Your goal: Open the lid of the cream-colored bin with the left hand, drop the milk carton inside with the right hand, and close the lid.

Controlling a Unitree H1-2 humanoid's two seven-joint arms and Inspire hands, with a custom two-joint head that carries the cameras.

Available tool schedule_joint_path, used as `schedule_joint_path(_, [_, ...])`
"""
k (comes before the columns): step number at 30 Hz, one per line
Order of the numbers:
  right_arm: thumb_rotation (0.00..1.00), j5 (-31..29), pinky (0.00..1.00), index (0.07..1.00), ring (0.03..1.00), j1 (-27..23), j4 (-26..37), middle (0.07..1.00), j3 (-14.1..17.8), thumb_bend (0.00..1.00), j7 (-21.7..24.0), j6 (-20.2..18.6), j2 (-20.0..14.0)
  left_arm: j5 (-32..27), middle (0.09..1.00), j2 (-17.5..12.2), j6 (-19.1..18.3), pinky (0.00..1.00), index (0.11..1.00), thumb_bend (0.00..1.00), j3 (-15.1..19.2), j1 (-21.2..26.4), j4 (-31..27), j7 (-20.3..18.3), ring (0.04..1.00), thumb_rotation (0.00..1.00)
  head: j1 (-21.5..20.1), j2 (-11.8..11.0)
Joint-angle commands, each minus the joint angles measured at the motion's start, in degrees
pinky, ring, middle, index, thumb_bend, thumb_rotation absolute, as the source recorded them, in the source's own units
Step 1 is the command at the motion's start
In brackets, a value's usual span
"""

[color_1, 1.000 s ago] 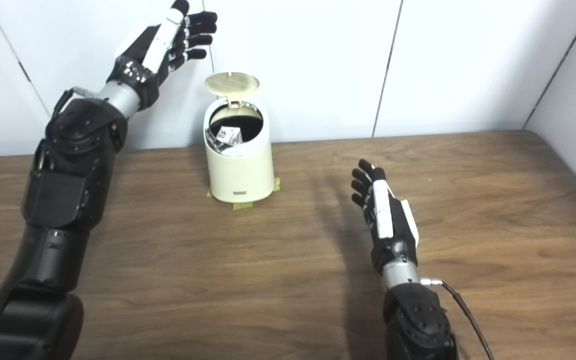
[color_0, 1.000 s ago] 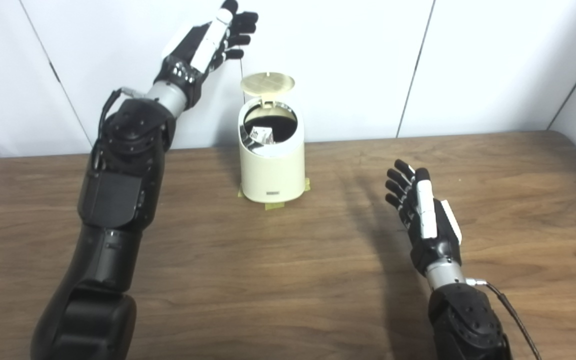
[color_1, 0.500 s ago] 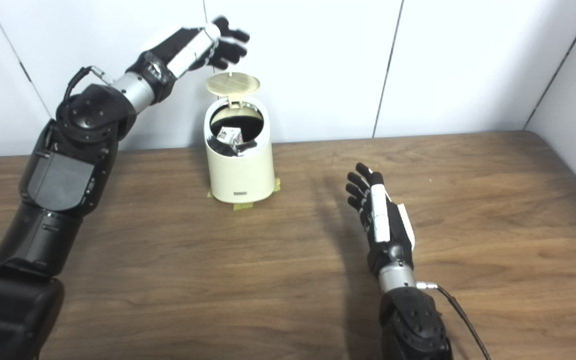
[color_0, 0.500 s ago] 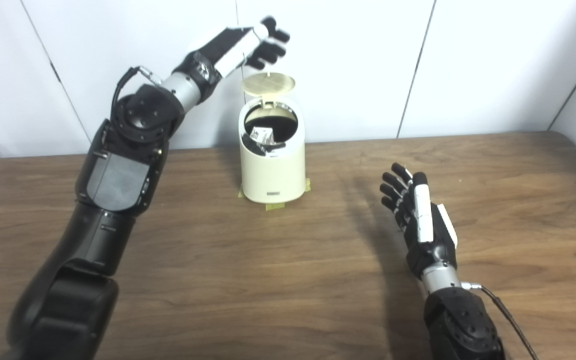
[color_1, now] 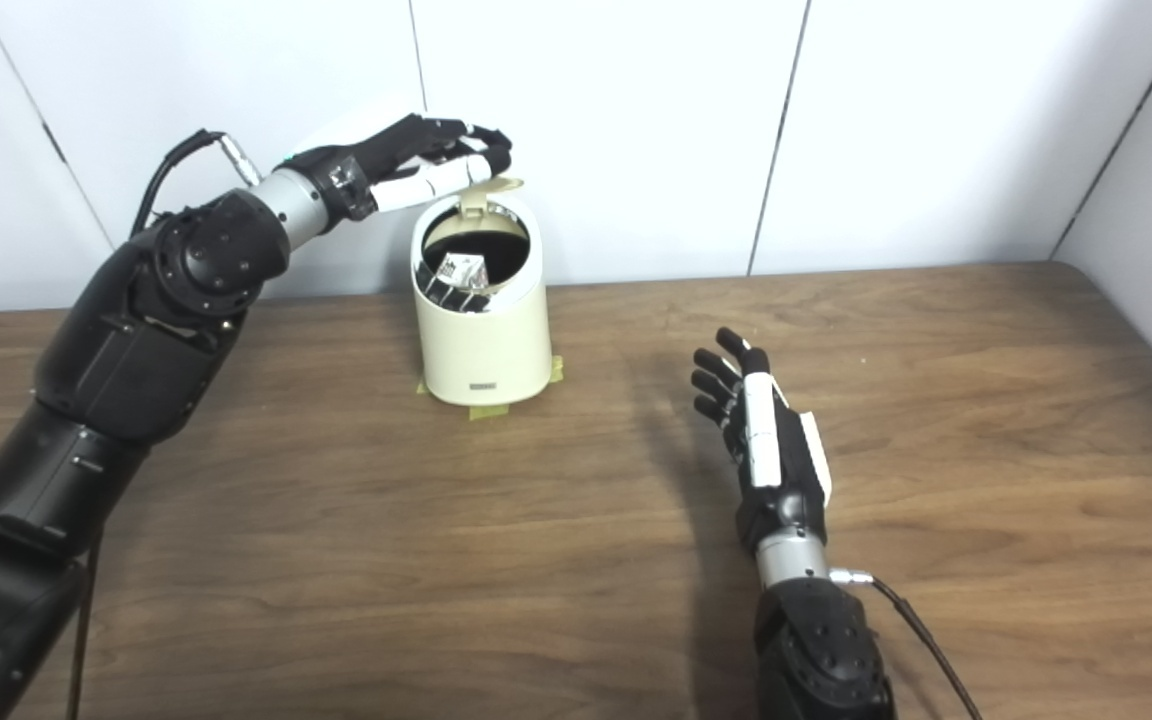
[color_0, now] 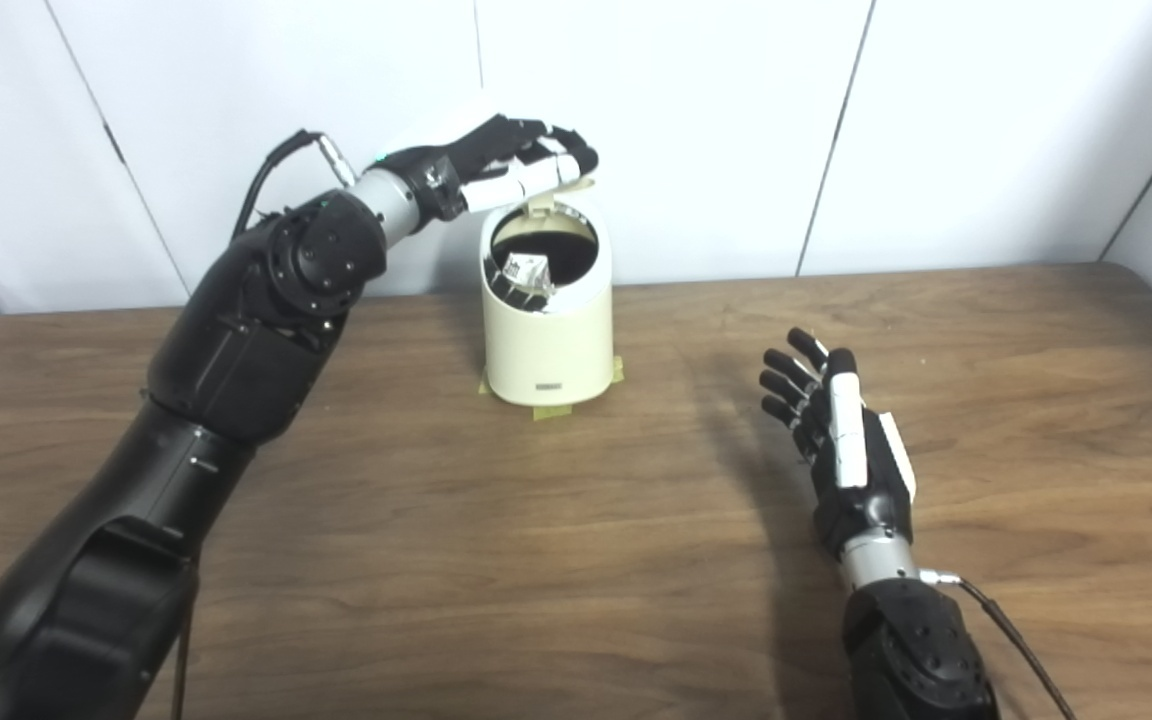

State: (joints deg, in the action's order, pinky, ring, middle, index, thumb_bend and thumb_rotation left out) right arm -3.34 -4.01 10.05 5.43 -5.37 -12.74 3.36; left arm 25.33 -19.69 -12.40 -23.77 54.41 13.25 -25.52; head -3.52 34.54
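Bin (color_0: 547, 330) stands at the back of the table (color_0: 576, 560), taped down at its base. Carton (color_0: 526, 272) is already inside the bin, its top visible against the left inner wall just below the rim. Lid (color_1: 492, 186) is up on its rear hinge, tilted forward over the opening.

Left hand (color_0: 506, 172) is above and behind the bin, palm down, fingers loosely curled and holding nothing; fingertips lie on or just over the lid's top edge. Actual contact cannot be told from either view. Right hand (color_0: 841, 435) is well to the right of the bin and nearer the camera, fingers spread, empty, raised well above the table.

Step in hand, by my reading: closing the lid; opening and drop look done.

Risks:
- Carton top sits high near the rim; if it stands proud, the lid could land on it and fail to seat.
- Fingers pressing behind the hinge rather than on the lid face could slip off, leaving the lid up.
- A push more sideways than downward could tip or shift the bin against its tape.
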Motion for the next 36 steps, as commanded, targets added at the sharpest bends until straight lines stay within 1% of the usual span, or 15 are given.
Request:
schedule_joint_path(1, [0.99, 0.37, 0.83, 0.876, 0.832, -1.34, 1.02, 0.826, -0.22, 0.55, -0.2, 3.14, 0.29, 1.4, 0.788, -0.98, 1.69, 0.8, 0.844, 0.58, 0.4, 3.7, -1.69, 0.04, 0.823, 1.0, -0.03, 0.1])
schedule_joint_path(5, [0.99, 1.1, 0.82, 0.882, 0.833, -1.22, 1.01, 0.826, -0.44, 0.56, -0.61, 3.02, 0.28, 1.86, 0.786, -1.02, 1.53, 0.78, 0.844, 0.58, 0.69, 3.09, -2.77, -1.28, 0.808, 1.0, -0.22, 0.49])
schedule_joint_path(10, [1.0, 1.06, 0.81, 0.883, 0.829, -1.18, 1.29, 0.827, -0.81, 0.55, -0.74, 2.54, 0.6, 3.47, 0.776, -1.28, 0.98, 0.76, 0.849, 0.62, 0.75, 2.14, -4.48, -2.13, 0.79, 1.0, -0.6, 0.74])
schedule_joint_path(12, [1.0, 1.5, 0.81, 0.881, 0.826, -1.11, 1.45, 0.823, -1.13, 0.56, -1.05, 2.39, 0.75, 5.14, 0.769, -1.55, 0.78, 0.73, 0.851, 0.61, 0.14, 1.74, -5.46, -2.27, 0.778, 1.0, -0.77, 0.82])
schedule_joint_path(14, [1.0, 1.77, 0.81, 0.879, 0.824, -1.03, 1.5, 0.82, -1.33, 0.56, -1.31, 2.34, 0.9, 6.75, 0.764, -1.91, 1.38, 0.71, 0.852, 0.59, -0.47, 1.49, -6.0, -2.36, 0.762, 1.0, -0.82, 0.97])
schedule_joint_path(17, [1.0, 1.92, 0.81, 0.878, 0.824, -0.86, 1.33, 0.818, -1.4, 0.56, -1.61, 2.39, 1.18, 9.0, 0.763, -2.66, 3.19, 0.65, 0.845, 0.56, -1.8, 1.14, -6.26, -2.5, 0.719, 1.0, -0.83, 1.11])
schedule_joint_path(18, [1.0, 1.97, 0.8, 0.876, 0.82, -0.82, 1.34, 0.815, -1.43, 0.57, -1.68, 2.37, 1.31, 9.89, 0.749, -2.93, 4.04, 0.61, 0.836, 0.56, -2.27, 1.03, -6.17, -2.37, 0.689, 1.0, -0.95, 1.14])
schedule_joint_path(21, [0.99, 2.17, 0.79, 0.873, 0.81, -0.69, 1.6, 0.809, -1.65, 0.58, -1.82, 2.34, 1.76, 12.02, 0.711, -3.52, 5.57, 0.51, 0.824, 0.58, -3.03, 0.67, -6.13, -2.58, 0.62, 1.0, -1.22, 1.36])
schedule_joint_path(22, [0.99, 2.37, 0.78, 0.871, 0.805, -0.66, 1.66, 0.806, -1.74, 0.58, -1.88, 2.38, 1.82, 12.78, 0.707, -3.63, 5.78, 0.5, 0.824, 0.59, -3.25, 0.48, -6.26, -2.85, 0.618, 1.0, -1.22, 1.36])
schedule_joint_path(23, [0.99, 2.54, 0.77, 0.869, 0.801, -0.63, 1.63, 0.802, -1.82, 0.58, -1.94, 2.46, 1.86, 13.7, 0.721, -3.78, 5.96, 0.52, 0.824, 0.6, -3.61, 0.27, -6.51, -3.2, 0.645, 1.0, -1.18, 1.43])
schedule_joint_path(24, [0.99, 2.68, 0.76, 0.869, 0.798, -0.59, 1.63, 0.799, -1.9, 0.58, -1.99, 2.5, 1.9, 14.3, 0.756, -3.87, 6.08, 0.58, 0.83, 0.61, -3.76, 0.1, -6.73, -3.49, 0.703, 1.0, -1.22, 1.54])
schedule_joint_path(25, [0.99, 2.77, 0.76, 0.869, 0.797, -0.57, 1.56, 0.798, -1.93, 0.58, -2.01, 2.59, 1.9, 15.02, 0.768, -3.91, 6.19, 0.61, 0.833, 0.61, -3.93, -0.07, -6.9, -3.64, 0.723, 1.0, -1.24, 1.55])
schedule_joint_path(28, [1.0, 2.82, 0.76, 0.873, 0.794, -0.49, 1.65, 0.796, -1.95, 0.59, -2.01, 2.46, 2.02, 17.14, 0.768, -4.07, 8.01, 0.64, 0.824, 0.62, -4.39, -0.67, -6.72, -3.04, 0.738, 1.0, -1.47, 1.7])
schedule_joint_path(32, [1.0, 3.17, 0.75, 0.874, 0.788, -0.43, 1.94, 0.792, -2.14, 0.59, -2.05, 2.32, 2.1, 18.25, 0.796, -4.06, 10.14, 0.74, 0.843, 0.62, -4.43, -1.62, -5.71, -3.41, 0.789, 1.0, -1.8, 1.9])
schedule_joint_path(36, [1.0, 3.57, 0.76, 0.874, 0.788, -0.51, 1.72, 0.788, -2.39, 0.58, -2.13, 2.82, 2.03, 19.12, 0.797, -4.08, 11.3, 0.74, 0.845, 0.64, -4.23, -2.67, -5.42, -3.38, 0.798, 1.0, -2.07, 2.0])
